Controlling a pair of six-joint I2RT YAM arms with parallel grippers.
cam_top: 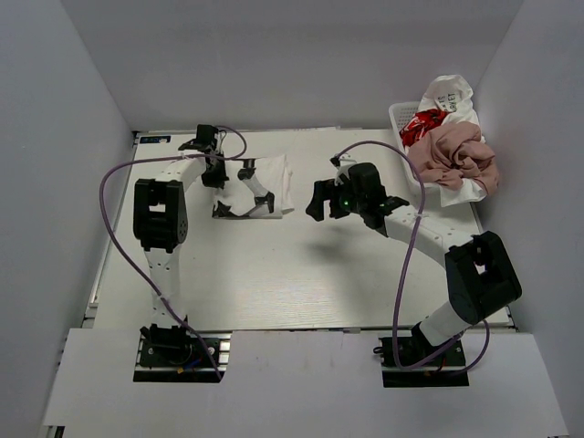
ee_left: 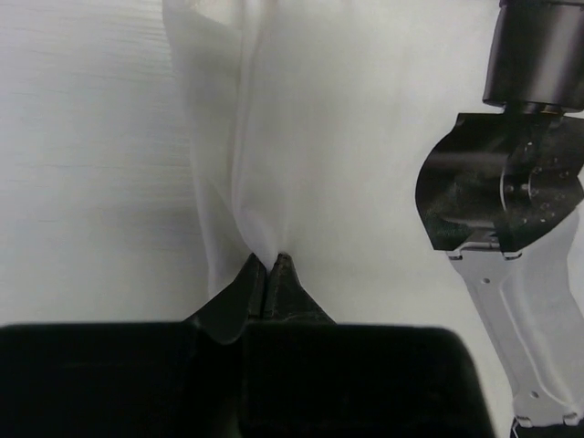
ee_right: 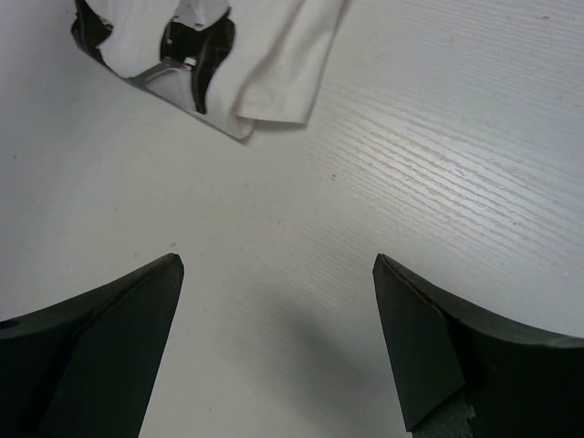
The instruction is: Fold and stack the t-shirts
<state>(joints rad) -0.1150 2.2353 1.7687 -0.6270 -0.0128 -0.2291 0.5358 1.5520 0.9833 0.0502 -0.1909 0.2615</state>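
Observation:
A folded white t-shirt (cam_top: 276, 178) with black marks printed on it lies at the table's back, left of centre. My left gripper (cam_top: 219, 179) is at its left edge, shut on a raised fold of the white cloth (ee_left: 271, 260); the t-shirt (ee_left: 365, 137) spreads away beyond the tips. My right gripper (cam_top: 321, 193) hovers right of it, open and empty (ee_right: 278, 265), with the t-shirt's corner (ee_right: 283, 64) ahead of it. A dusty pink t-shirt (cam_top: 453, 157), a red one and a white one are heaped in the basket.
The white lattice basket (cam_top: 399, 113) stands at the back right corner, overflowing with cloth. White walls close in the table at the back and both sides. Purple cables loop off both arms.

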